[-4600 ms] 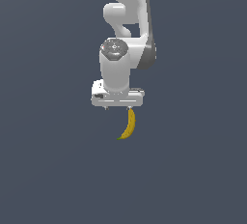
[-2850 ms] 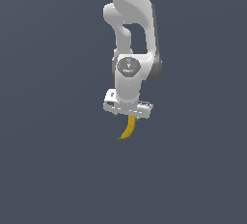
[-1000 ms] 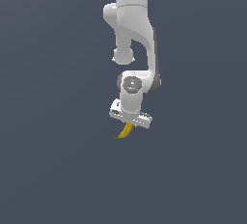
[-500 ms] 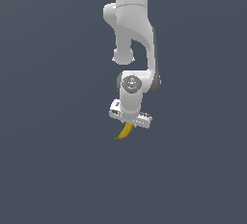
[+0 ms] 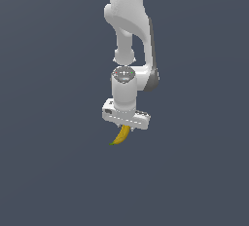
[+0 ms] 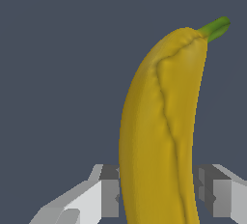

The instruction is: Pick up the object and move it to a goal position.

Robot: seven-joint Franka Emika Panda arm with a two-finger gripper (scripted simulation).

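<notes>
The white gripper (image 5: 124, 125) points downward with its jaws clamped on the upper end of the banana (image 5: 120, 135). The banana hangs below it, curving toward the exterior view's left, green stem tip (image 6: 215, 27) lowest, against a plain dark grey background.

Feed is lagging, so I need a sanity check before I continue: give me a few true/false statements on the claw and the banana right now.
1. The claw is shut on the banana. True.
2. The banana lies flat on the ground. False: it hangs below the claw.
3. The green stem tip points away from the claw. True.
4. The banana is red. False: it is yellow.
5. A second fruit lies beside it. False: only the banana shows.
</notes>
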